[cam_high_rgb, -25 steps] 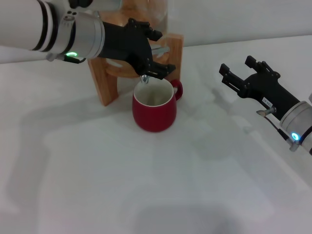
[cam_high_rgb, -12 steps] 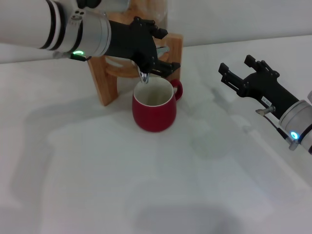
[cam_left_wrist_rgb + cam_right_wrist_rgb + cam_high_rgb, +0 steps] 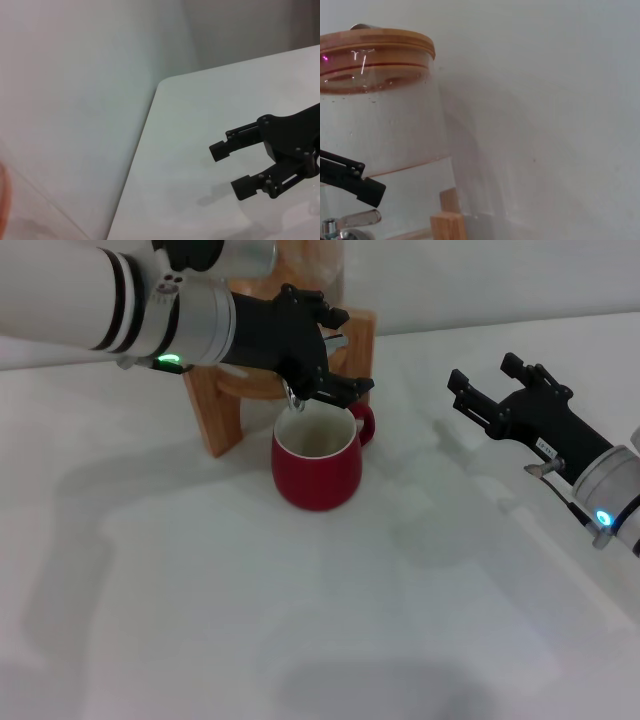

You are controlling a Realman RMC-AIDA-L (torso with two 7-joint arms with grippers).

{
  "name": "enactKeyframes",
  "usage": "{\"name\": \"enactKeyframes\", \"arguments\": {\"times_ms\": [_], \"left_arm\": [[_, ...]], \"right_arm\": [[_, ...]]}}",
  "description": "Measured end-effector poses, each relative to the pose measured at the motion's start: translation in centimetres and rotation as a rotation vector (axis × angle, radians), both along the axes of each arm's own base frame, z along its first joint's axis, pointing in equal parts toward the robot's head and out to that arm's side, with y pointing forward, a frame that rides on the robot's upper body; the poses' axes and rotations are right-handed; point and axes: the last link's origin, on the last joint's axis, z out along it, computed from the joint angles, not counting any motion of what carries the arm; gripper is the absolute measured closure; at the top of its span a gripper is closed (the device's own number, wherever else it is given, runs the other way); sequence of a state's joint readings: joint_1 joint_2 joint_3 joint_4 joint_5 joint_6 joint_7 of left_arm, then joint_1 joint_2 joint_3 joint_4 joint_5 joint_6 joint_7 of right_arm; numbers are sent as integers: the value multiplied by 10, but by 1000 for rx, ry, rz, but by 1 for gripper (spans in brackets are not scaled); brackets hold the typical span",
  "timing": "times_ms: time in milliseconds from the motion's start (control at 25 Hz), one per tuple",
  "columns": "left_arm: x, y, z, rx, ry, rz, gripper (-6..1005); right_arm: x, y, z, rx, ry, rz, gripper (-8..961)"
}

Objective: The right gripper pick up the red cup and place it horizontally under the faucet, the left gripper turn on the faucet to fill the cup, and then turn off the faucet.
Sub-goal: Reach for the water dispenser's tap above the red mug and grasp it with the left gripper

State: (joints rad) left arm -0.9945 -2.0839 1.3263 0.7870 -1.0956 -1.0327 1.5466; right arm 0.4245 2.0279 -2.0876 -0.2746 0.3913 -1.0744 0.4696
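Left claw (image 3: 318, 365): matte black two-finger jaws on a white arm with black bands, a silver wrist collar and a small green light. In the head view its fingers sit spread on either side of the faucet (image 3: 295, 397), one up by the flat lever, the other low, just above the cup rim. Whether they press on the lever cannot be told.

Faucet: a small shiny chrome tap, its spout pointing down directly over the mouth of the red cup (image 3: 317, 462). In the right wrist view the flat chrome lever (image 3: 357, 218) shows with a black fingertip (image 3: 367, 191) just above it.

Red cup: a squat, rounded, glossy mug, white inside, standing upright on the bench (image 3: 300, 620) under the spout, its small loop handle turned towards the far right. It touches neither claw.

Dispenser (image 3: 375, 125): a clear glass jar with a round, pale wooden lid, holding liquid and carried on a blocky wooden stand (image 3: 215, 405) of light, smooth timber behind the cup.

Right claw (image 3: 485, 390): matte black jaws on a black-and-silver wrist with a small blue light, hovering over the right of the bench, well apart from the cup. Its two blunt, square-ended fingers (image 3: 219, 150) stand parted and hold nothing.

Bench: smooth, matte white, with a rounded corner visible in the left wrist view.
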Motion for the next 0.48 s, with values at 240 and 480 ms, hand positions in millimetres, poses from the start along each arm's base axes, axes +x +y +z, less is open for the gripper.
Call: {"name": "enactKeyframes", "arguments": {"times_ms": [240,480], "left_arm": [[-1,-2,-2,-7,2,0,140],[1,-5,-6,-19,1,-8,139]], "right_arm": [[1,-1,0,1,0,-2,109],[7,0,2,9,-7,-32,109]]}}
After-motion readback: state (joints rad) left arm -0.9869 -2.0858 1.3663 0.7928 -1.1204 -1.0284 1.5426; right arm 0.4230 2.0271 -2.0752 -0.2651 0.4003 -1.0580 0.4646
